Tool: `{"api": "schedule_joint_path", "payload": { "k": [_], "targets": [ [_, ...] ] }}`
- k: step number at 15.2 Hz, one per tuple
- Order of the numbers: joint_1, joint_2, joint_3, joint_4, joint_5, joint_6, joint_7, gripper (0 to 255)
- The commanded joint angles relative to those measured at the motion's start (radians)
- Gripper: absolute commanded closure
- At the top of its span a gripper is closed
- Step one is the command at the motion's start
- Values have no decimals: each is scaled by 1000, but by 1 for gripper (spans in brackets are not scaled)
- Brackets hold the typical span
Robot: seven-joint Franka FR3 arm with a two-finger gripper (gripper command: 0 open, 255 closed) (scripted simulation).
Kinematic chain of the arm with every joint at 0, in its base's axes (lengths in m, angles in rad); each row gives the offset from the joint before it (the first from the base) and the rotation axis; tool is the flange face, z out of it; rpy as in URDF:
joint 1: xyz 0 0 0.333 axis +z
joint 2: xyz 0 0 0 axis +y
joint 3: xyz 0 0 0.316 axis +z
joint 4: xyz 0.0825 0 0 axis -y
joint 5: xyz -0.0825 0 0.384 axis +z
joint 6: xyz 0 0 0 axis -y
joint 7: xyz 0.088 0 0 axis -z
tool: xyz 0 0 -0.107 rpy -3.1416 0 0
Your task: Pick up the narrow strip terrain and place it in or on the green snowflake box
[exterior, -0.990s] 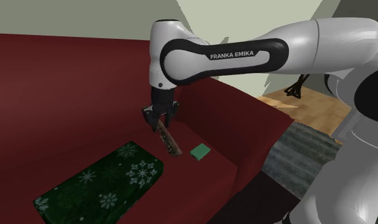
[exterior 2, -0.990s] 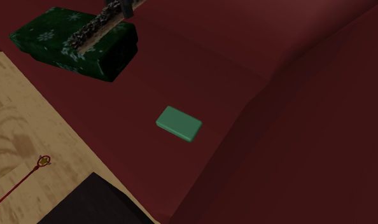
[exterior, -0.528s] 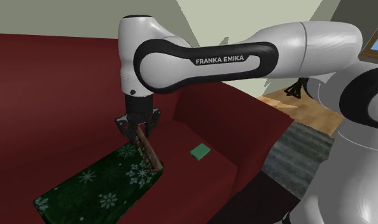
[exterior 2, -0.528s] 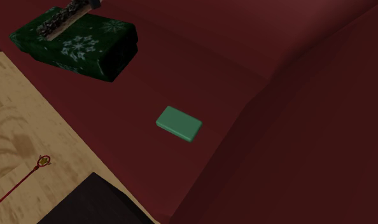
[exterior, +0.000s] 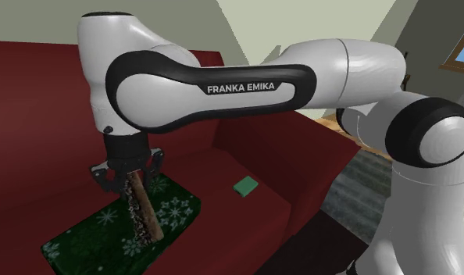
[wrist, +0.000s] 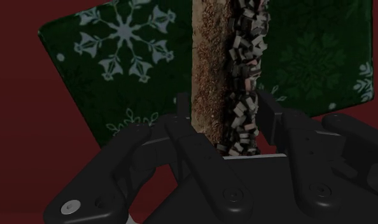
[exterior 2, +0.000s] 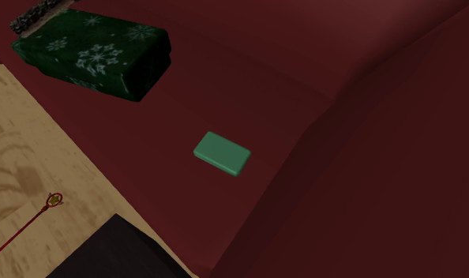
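The narrow terrain strip (exterior: 142, 208) is a long brown slab with grey rubble along one side. My black gripper (exterior: 130, 176) is shut on its upper end, and it hangs slanting down over the dark green snowflake box (exterior: 173, 217). That box lies flat on the red sofa seat. In the wrist view the strip (wrist: 226, 70) is clasped between the fingers (wrist: 182, 114) of the gripper (wrist: 224, 121), straight above the box lid (wrist: 127, 70). In the second exterior view the strip's end (exterior 2: 37, 13) pokes over the far corner of the box (exterior 2: 99, 51).
A small green flat block (exterior: 244, 186) lies on the seat (exterior: 223, 211) toward the shoulder view's right of the box, also the block (exterior 2: 222, 152). The sofa's back and armrest (exterior: 301, 148) rise behind. Wooden floor (exterior 2: 35, 182) lies beyond the seat edge.
The arm has swung toward the shoulder view's left, carrying the strip from beside the box to over its middle. The strip has slid toward the second exterior view's upper left corner.
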Motion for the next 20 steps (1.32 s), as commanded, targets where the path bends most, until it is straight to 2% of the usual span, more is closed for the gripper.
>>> {"api": "schedule_joint_path", "payload": {
  "k": [1,13,20],
  "targets": [
    [17,32,-2,31,-13,-1,13,255],
    [2,41,-9,-119,-21,155,20,255],
    [2,41,-9,-119,-21,155,20,255]
  ]
}}
